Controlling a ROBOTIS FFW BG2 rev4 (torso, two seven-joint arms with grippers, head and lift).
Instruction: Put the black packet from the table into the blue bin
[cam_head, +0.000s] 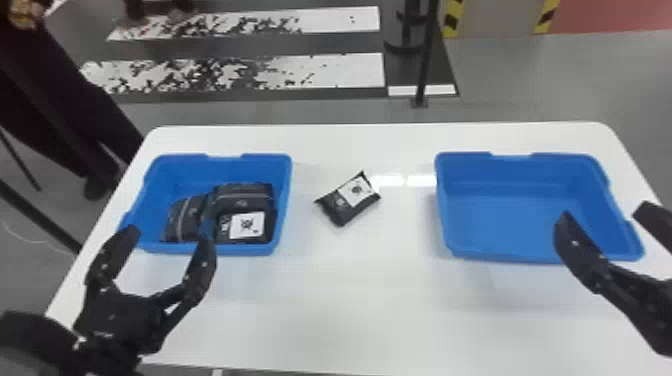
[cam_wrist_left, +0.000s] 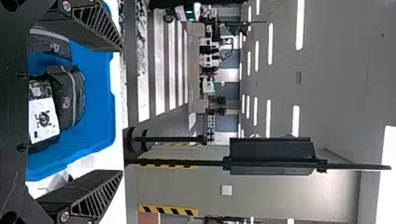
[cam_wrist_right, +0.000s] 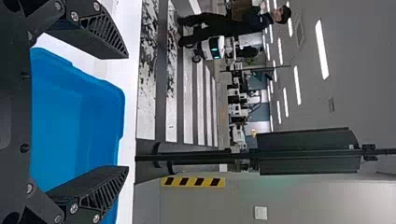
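- Nearest is the left gripper (cam_head: 167, 241), fingers well apart with nothing between them, above the near rim of the left-hand blue bin (cam_head: 237, 249).
- The right gripper (cam_head: 606, 214) is likewise spread and without a load, over the right-hand blue bin (cam_head: 500, 220).
- Just past the left gripper's tips, that left-hand bin holds black packets with something like three overlapping, though the pile makes the count uncertain.
- Farther out, ahead and to the right of the left gripper, the loose black packet (cam_head: 350, 199) lies slantwise on the white table (cam_head: 350, 300), label up, between the bins and touching neither.
- The step in hand looks like the approach, with no grasp made. Next, one gripper, likelier the left, should swing inward over the packet, line its fingers across the narrow width, lower and close, then lift clear of a rim. Which bin is meant remains unclear.
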